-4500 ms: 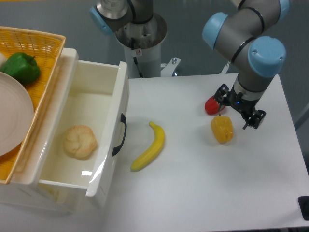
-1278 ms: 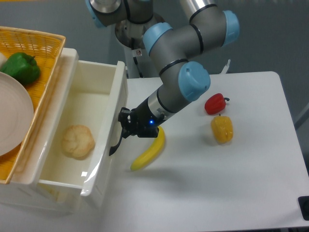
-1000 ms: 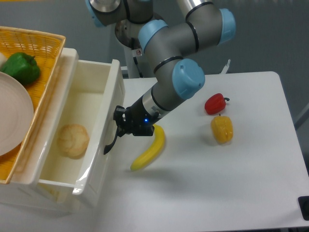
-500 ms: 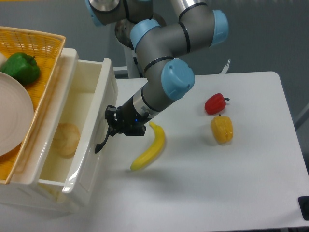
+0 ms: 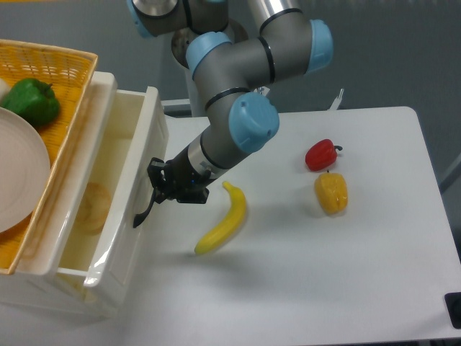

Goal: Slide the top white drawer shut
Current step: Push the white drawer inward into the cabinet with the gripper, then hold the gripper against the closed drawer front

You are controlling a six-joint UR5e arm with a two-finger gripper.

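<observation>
Drawer point(image 5: 137, 180) is sliding in: its front now sits further left than half a second ago, and the opening is down to a narrow strip, roughly half closed versus 4.5 s ago when it stood wide open. Gripper point(image 5: 160, 189) is pressed against the drawer front at the black handle point(image 5: 144, 209); can't tell jaw opening or whether it grips the handle, fingers are dark against it. Bun point(image 5: 92, 207) inside is now partly tucked under the cabinet top. The arm was over by the red pepper point(image 5: 320, 154) and yellow pepper point(image 5: 330, 192) back then. Banana point(image 5: 223, 227) unmoved, just beside the gripper. Judgement: push working, more leftward travel needed to shut.
</observation>
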